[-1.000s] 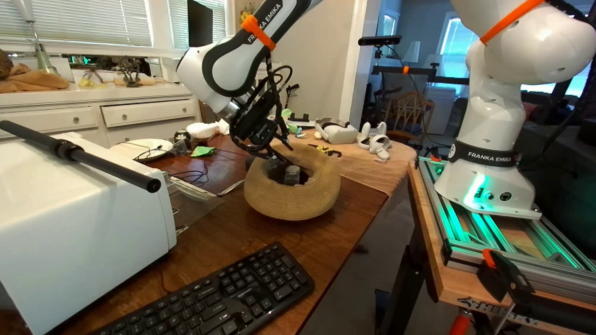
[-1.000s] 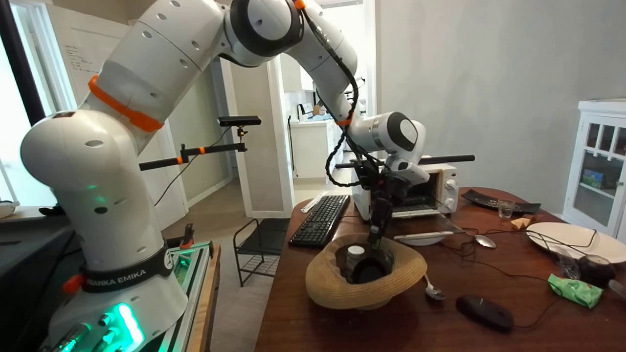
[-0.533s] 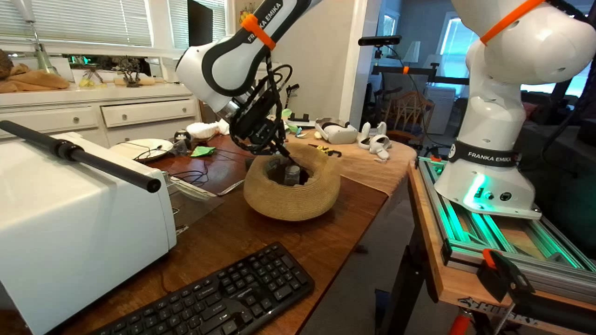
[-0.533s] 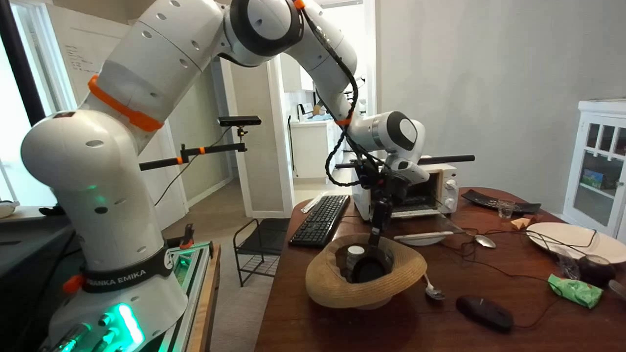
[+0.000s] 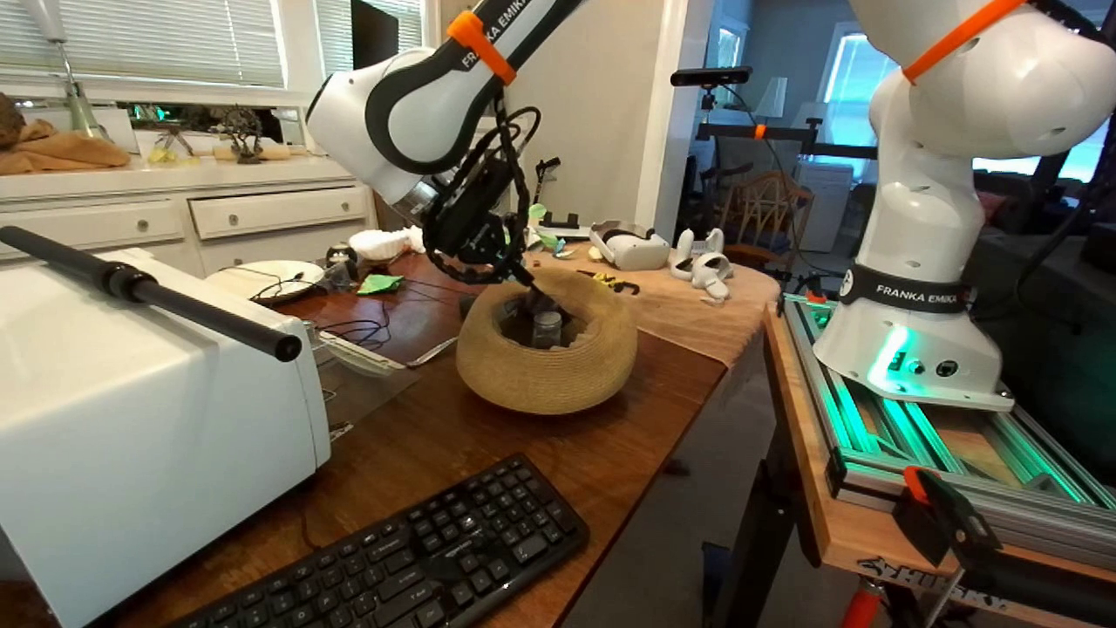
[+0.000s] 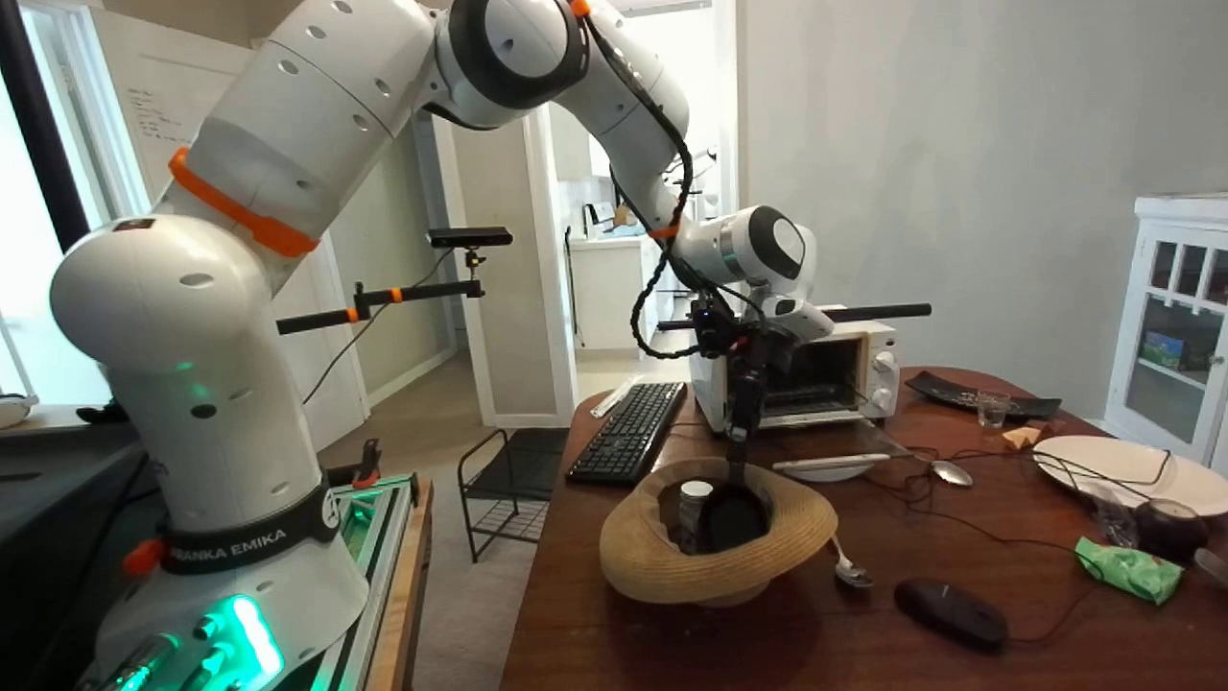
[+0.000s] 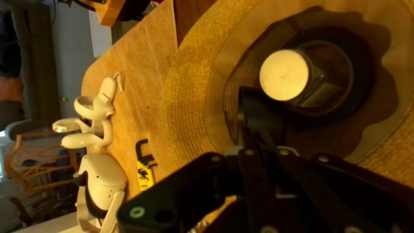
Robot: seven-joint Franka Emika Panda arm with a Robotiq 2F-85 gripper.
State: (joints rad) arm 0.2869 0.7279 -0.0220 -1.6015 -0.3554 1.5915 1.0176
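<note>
Table (image 6: 614, 633) — black cup (image 6: 735, 523) in pincer (image 6: 737, 470).

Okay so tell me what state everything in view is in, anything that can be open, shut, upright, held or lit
Hat: upside down
Jar: upright, capped
Black object: held, inside the hat
End effector: shut on black object
Oven: open
Cabinet: apparently shut
Blinds: lowered
Base light: lit green

chunky white arm (image 6: 297, 125) was trimmed in black, wrapped with orange straps (image 6: 264, 225), braided cable (image 6: 688, 171) was strung alongside, FRANKA EMIKA lettering (image 5: 915, 295) was slapped on, black gripper (image 7: 260, 139) was dotted with screws (image 7: 137, 212)
</note>
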